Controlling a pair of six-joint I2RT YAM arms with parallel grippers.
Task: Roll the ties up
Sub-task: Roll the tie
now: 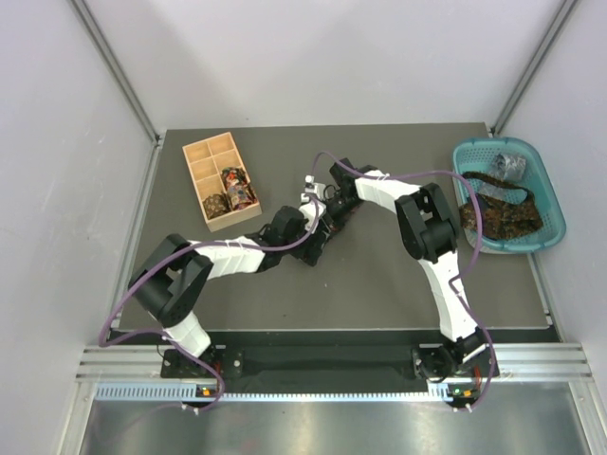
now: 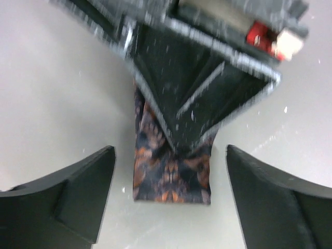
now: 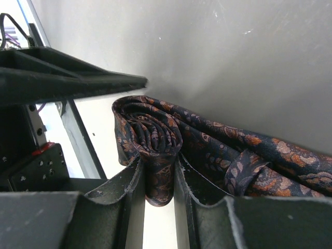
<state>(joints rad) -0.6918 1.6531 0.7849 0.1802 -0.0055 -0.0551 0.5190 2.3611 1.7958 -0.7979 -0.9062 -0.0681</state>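
Tie [image 3: 155,140]: dark, with orange-brown paisley. Basket [image 1: 551,190], upper right: teal. Box [image 1: 199,152], upper left: tan. Table [image 1: 360,294]: dark grey. Fingers [image 2: 78,197]: black.

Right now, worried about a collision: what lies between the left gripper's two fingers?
The patterned tie, the right gripper clamped on it; left wrist view shows this.

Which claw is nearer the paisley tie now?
Right. The right claw pinches the rolled paisley tie; the left claw faces it, open, straddling it with a gap on either side.
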